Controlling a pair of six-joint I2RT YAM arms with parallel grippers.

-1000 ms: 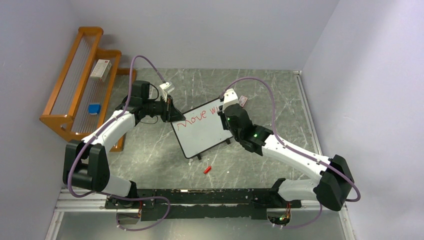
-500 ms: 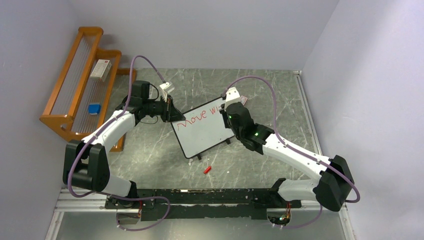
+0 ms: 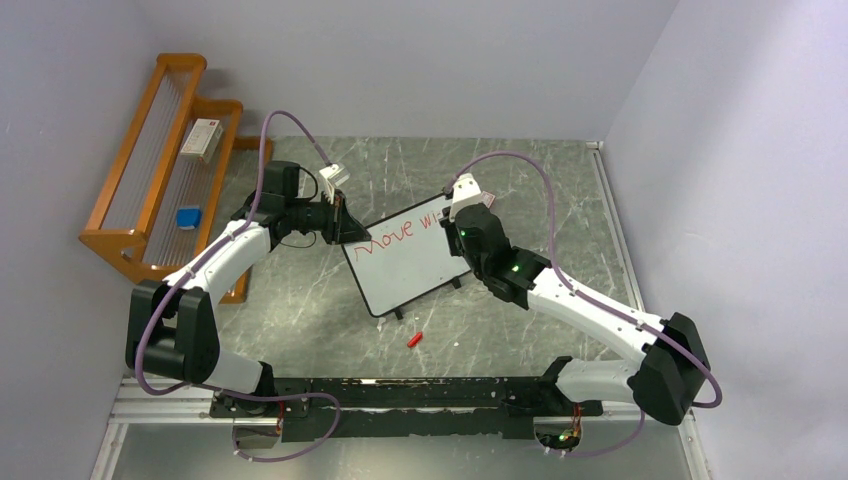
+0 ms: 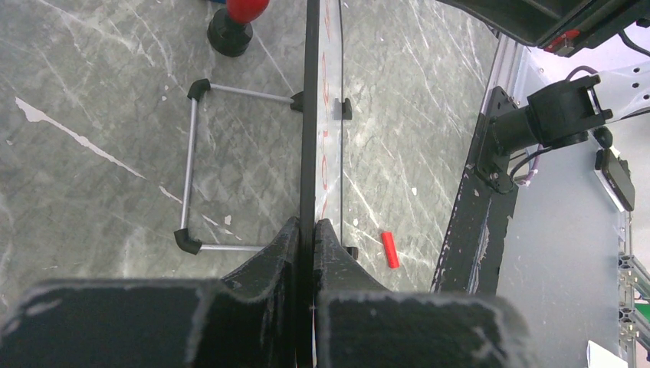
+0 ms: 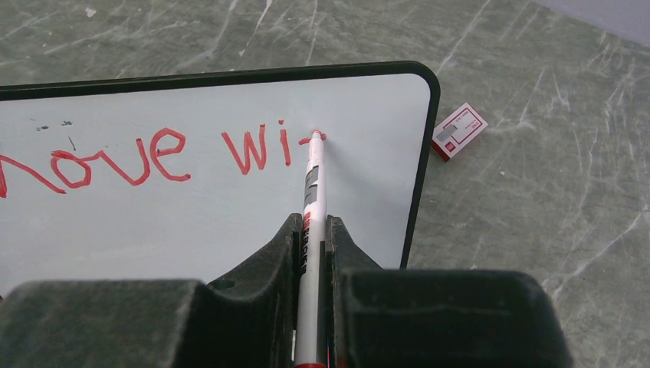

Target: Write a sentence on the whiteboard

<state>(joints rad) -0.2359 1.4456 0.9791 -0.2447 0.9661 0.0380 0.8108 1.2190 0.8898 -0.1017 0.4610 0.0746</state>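
While the marker tip is down: I would press lightly and draw the white, red-tipped marker (image 5: 313,172) steadily, so the next letter matches its neighbours.
Whiteboard: the small white whiteboard (image 3: 405,258) with a thin black frame stands tilted mid-table, between both arms.
Right gripper (image 5: 313,230): clenched around the marker barrel, tip touching the surface just right of "wi".
Left gripper (image 4: 306,234): clamped on the frame's edge, bracing it against my push.
Writing: red "Move wi", plus a short dash at the tip.
Labels: the print on the marker and on the small red-and-white box (image 5: 458,130) is too small to read.
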